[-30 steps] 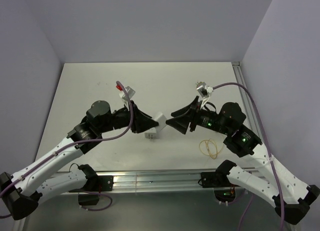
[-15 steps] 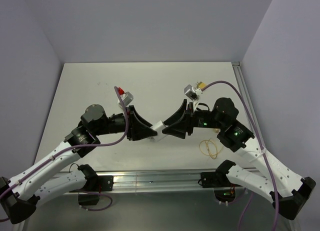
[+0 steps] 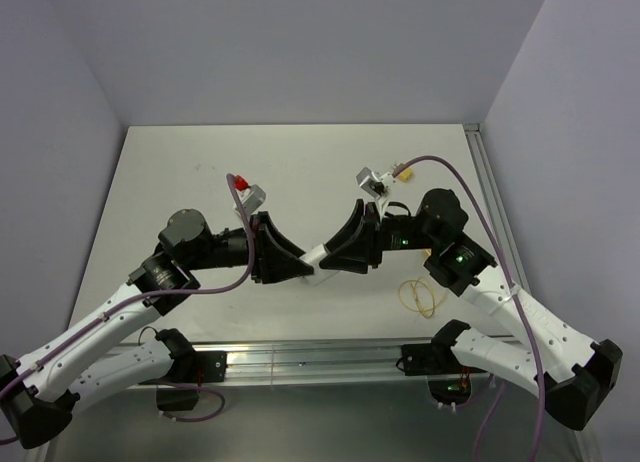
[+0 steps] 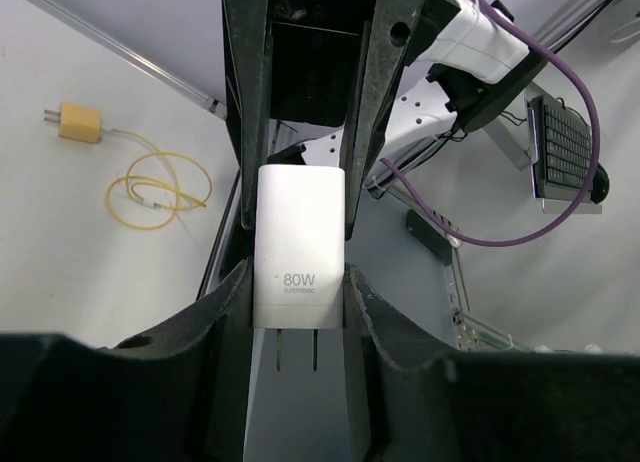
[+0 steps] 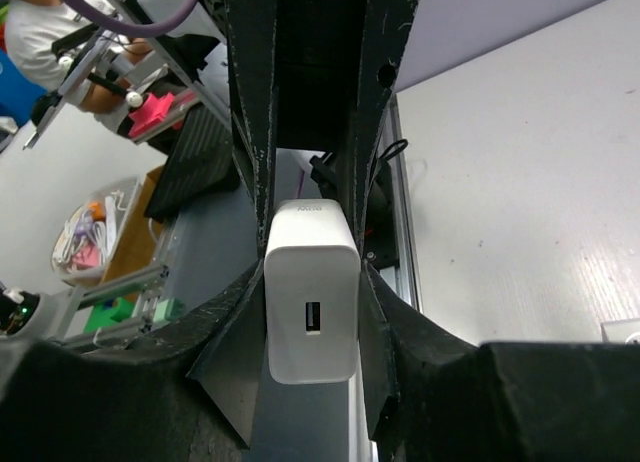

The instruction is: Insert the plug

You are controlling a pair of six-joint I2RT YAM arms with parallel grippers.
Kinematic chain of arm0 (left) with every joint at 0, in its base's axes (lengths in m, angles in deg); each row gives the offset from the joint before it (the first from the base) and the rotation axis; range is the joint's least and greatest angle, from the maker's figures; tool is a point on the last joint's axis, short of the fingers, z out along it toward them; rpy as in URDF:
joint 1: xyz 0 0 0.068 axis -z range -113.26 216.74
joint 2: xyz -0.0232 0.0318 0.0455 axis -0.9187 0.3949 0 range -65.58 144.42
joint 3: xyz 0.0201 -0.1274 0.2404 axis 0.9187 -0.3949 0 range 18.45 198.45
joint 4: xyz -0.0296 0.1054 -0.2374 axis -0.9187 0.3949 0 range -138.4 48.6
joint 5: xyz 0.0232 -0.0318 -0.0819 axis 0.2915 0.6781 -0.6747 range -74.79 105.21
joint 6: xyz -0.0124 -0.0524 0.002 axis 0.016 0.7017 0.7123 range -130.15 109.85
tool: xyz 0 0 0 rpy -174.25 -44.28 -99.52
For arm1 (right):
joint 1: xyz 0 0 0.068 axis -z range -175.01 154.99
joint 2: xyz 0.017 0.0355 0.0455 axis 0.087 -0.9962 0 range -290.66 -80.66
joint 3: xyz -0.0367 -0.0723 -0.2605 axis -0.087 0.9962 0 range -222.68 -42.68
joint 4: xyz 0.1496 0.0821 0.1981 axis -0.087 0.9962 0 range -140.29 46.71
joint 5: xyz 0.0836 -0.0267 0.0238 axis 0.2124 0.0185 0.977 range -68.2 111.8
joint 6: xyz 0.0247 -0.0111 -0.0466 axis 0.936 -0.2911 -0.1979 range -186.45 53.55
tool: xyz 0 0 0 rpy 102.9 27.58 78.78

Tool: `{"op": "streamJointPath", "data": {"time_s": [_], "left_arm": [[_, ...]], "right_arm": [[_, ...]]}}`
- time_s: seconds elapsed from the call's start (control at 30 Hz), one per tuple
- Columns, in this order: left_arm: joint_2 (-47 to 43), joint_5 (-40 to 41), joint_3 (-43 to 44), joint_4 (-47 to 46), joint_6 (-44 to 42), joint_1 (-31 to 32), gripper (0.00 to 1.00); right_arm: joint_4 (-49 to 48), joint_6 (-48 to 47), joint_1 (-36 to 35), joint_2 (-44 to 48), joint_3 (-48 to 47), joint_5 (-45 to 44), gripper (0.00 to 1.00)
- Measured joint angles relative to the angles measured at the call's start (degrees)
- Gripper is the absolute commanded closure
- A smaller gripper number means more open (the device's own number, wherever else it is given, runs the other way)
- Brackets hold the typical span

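A white 80W charger block (image 3: 318,255) hangs above the table between my two grippers. My left gripper (image 3: 303,267) is shut on its pronged end (image 4: 299,247), with the prongs pointing back toward the left wrist. My right gripper (image 3: 332,256) is shut on the other end (image 5: 311,292), whose USB port faces the right wrist camera. The small wire-free yellow plug lies on the table behind my right gripper. A yellow connector (image 4: 78,122) trailing a thin yellow wire loop (image 3: 420,296) lies on the table under the right arm.
The white table (image 3: 200,172) has a metal rail (image 3: 320,357) along its near edge. Grey walls stand at the back and both sides. A purple cable (image 3: 480,182) arcs over the right arm.
One second ago the left gripper alone held the charger, with the right gripper open beside it. The right gripper has since closed on the free end, and both arms shifted slightly.
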Motion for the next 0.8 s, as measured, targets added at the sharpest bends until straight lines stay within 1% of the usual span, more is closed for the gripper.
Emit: {"op": "streamJointPath", "data": {"time_s": [0.03,0.1,0.13,0.17,0.23,0.3,0.4,0.5,0.57,0.6,0.63,0.7,0.73,0.8], "left_arm": [[-0.1,-0.1,0.0,0.0,-0.1,0.0,0.74],[-0.3,0.4,0.0,0.4,-0.2,0.0,0.46],[-0.4,1.9,0.3,1.6,-0.5,-0.1,0.29],[-0.4,3.9,0.6,2.7,-1.0,-0.2,0.18],[-0.4,10.5,1.7,6.8,-0.9,-0.5,0.1],[-0.9,18.2,2.3,11.0,-0.4,-1.3,0.08],[-4.0,30.7,2.3,17.7,1.6,-2.8,0.07],[-8.0,42.7,2.3,24.0,5.0,-4.1,0.11],[-8.5,48.2,3.0,28.0,7.3,-4.8,0.28],[-7.7,50.4,3.6,29.9,8.3,-5.4,0.38],[-6.2,51.6,4.1,31.4,9.3,-6.3,0.5],[-1.8,52.0,4.5,33.4,10.5,-8.7,0.55],[0.6,50.9,4.3,33.9,10.6,-10.6,0.56],[6.0,45.9,1.9,33.0,10.6,-15.3,0.56]], "right_arm": [[-0.6,0.5,0.1,-0.3,0.0,0.5,1.0],[-1.2,0.7,0.2,-0.9,0.0,1.0,1.0],[-0.9,0.5,0.2,-1.2,-0.1,0.7,1.0],[-0.2,-0.2,0.2,-1.6,-0.3,0.0,1.0],[4.2,-2.7,-0.2,-2.6,-1.6,-3.0,1.0],[9.4,-6.2,-0.3,-3.7,-4.0,-8.3,1.0],[16.0,-11.7,-0.3,-5.3,-7.4,-17.0,1.0],[20.7,-17.6,-0.3,-7.6,-10.2,-24.1,1.0],[22.5,-21.5,-0.3,-9.3,-11.0,-26.6,1.0],[23.4,-23.7,-0.3,-10.4,-11.3,-27.5,1.0],[24.3,-25.9,-0.3,-11.7,-11.6,-28.1,1.0],[25.8,-29.9,-0.3,-14.5,-12.2,-28.5,1.0],[26.5,-31.1,-0.3,-15.7,-12.7,-28.6,1.0],[29.3,-34.6,-0.5,-19.6,-15.3,-28.6,1.0]]}}
